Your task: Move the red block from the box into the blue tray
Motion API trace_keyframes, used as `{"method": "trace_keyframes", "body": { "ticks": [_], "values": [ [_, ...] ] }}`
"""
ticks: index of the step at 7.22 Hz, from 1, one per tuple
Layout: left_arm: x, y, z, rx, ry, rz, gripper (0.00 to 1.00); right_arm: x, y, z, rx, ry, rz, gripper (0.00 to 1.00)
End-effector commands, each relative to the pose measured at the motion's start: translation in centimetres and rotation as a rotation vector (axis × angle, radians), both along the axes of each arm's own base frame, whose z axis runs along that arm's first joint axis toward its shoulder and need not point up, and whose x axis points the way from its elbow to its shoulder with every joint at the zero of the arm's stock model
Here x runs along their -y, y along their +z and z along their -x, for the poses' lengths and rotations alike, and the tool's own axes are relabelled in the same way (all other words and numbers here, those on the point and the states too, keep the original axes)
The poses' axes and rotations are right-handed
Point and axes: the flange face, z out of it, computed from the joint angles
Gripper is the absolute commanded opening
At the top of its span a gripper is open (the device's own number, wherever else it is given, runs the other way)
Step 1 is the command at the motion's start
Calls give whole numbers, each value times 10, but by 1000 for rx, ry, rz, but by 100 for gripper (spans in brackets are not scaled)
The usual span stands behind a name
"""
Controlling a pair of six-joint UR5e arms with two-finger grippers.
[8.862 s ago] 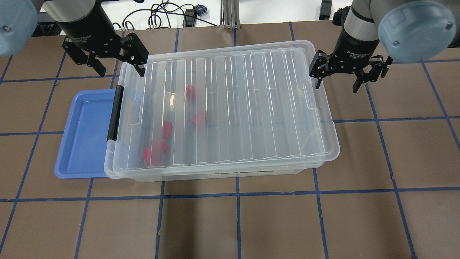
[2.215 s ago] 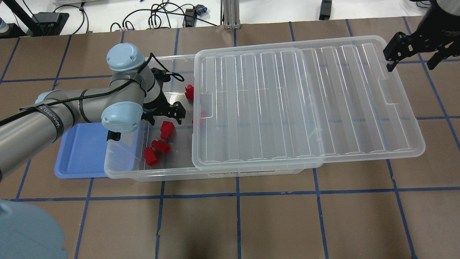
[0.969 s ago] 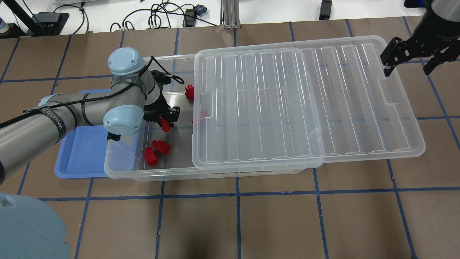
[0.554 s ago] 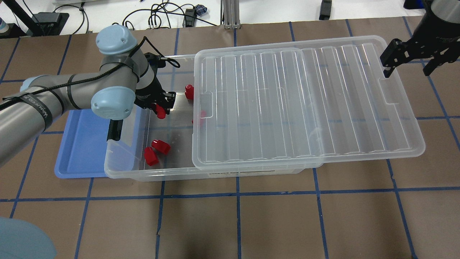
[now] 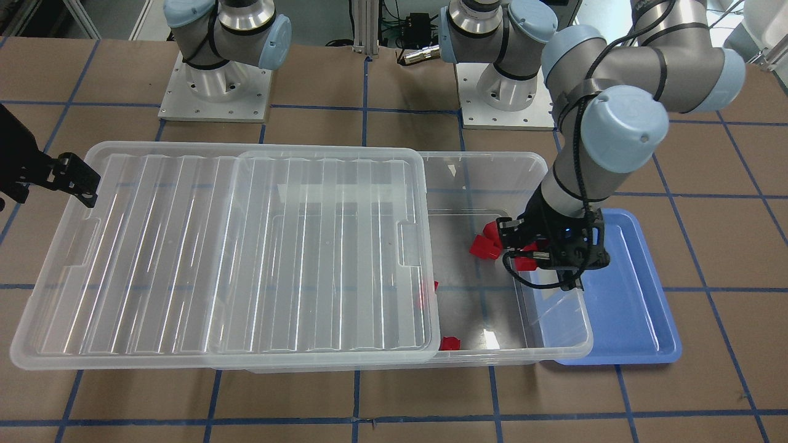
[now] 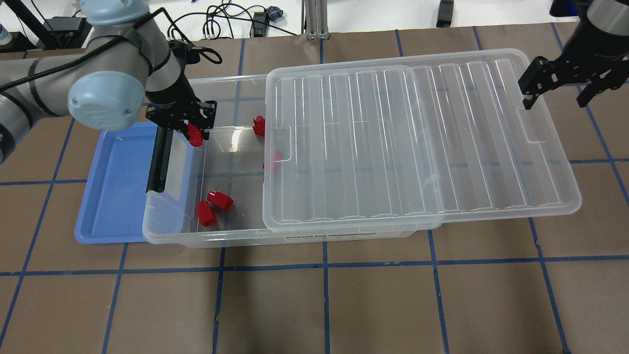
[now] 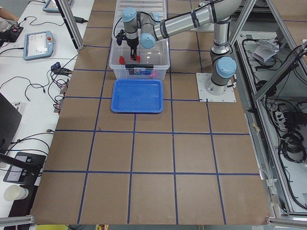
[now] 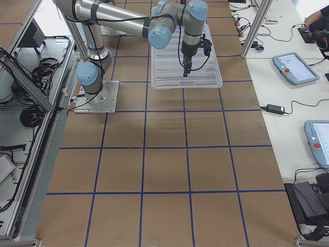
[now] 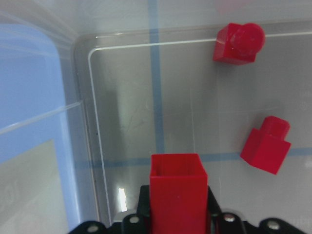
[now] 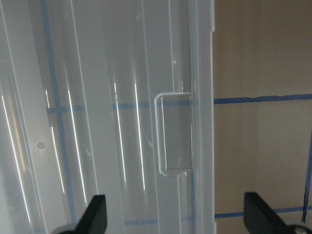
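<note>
Brown worktop (image 6: 324, 305), crossed by a grid of blue tape (image 6: 324, 265). Carries the box (image 6: 236, 238) toward the far left, with the blue tray (image 6: 113, 196) right against its left end, partly beneath the overhanging rim.

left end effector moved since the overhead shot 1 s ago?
Yes. The left end effector, shut on the red block, has shifted from the open part of the box toward its black latch end, nearer the blue tray.

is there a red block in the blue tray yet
No, the blue tray shows only bare blue floor; the left gripper holds the red block over the box.
</note>
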Motion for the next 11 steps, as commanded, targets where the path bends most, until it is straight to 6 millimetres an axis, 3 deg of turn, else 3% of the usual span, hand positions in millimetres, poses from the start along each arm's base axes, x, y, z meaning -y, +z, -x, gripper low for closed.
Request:
{"method": "trace_keyframes", "body": {
  "ticks": [1,2,3,4,6,7,8,10,11],
  "values": [
    [-10,14,-73,0,18,-21,0,2,-2,1,2,-1,-1,100],
    [-14,14,-113,-8,12,-35,0,1,-4,2,0,6,-7,100],
    [-16,1,-166,-29,-15,-56,0,0,-4,6,2,0,-14,100],
    [-25,-32,-204,-108,20,-96,0,0,-3,6,2,0,-10,100],
    [-31,-105,-212,-136,0,-63,1,4,-5,8,-4,5,1,100],
    [-38,-129,-208,-124,-4,-45,1,5,-8,13,-1,-4,-3,100],
    [-39,-139,-208,-116,-6,-32,2,7,-4,20,-18,-16,4,100],
    [-38,-151,-210,-116,-6,-55,18,16,-13,49,-33,-49,51,100],
    [-39,-152,-213,-91,-8,-70,46,18,-20,59,-28,-43,42,100]
  ]
}}
